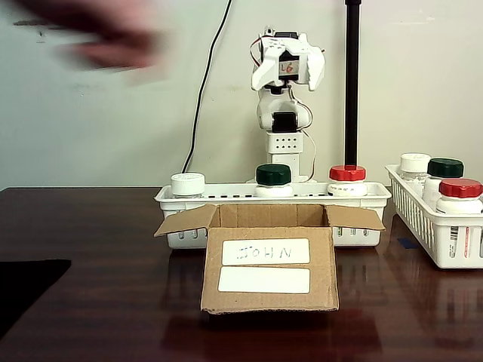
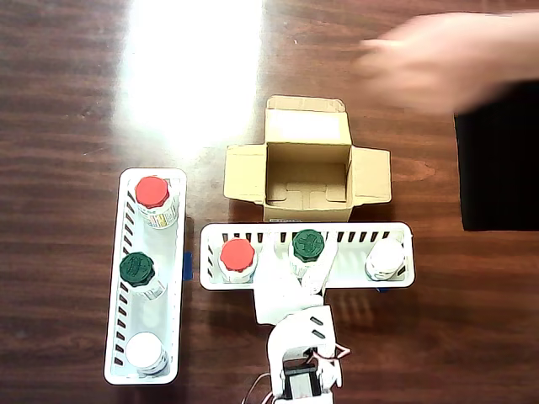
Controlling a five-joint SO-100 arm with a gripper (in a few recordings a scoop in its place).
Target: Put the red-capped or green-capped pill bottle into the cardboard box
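Note:
The cardboard box [image 1: 269,275] [image 2: 307,172] stands open on the dark table, flaps spread, with a label reading "JOHN" on its front. Behind it, a long white tray [image 1: 355,197] [image 2: 345,273] holds a white-capped bottle, a green-capped pill bottle [image 1: 273,179] [image 2: 308,245] in the middle and a red-capped bottle [image 1: 347,179] [image 2: 237,256]. Their labels are hidden by the tray. My gripper [image 1: 287,69] [image 2: 313,274] is folded up high on the white arm behind the tray, well above the bottles, holding nothing. Its jaws are wide open.
A second white basket [image 1: 423,226] [image 2: 118,337] beside the tray carries a white-capped, a green-capped [image 1: 445,167] [image 2: 136,268] and a red-capped bottle. A person's blurred hand [image 1: 113,34] [image 2: 438,59] hovers over the table beyond the box. A black mat [image 1: 23,286] [image 2: 497,160] lies at the table's edge.

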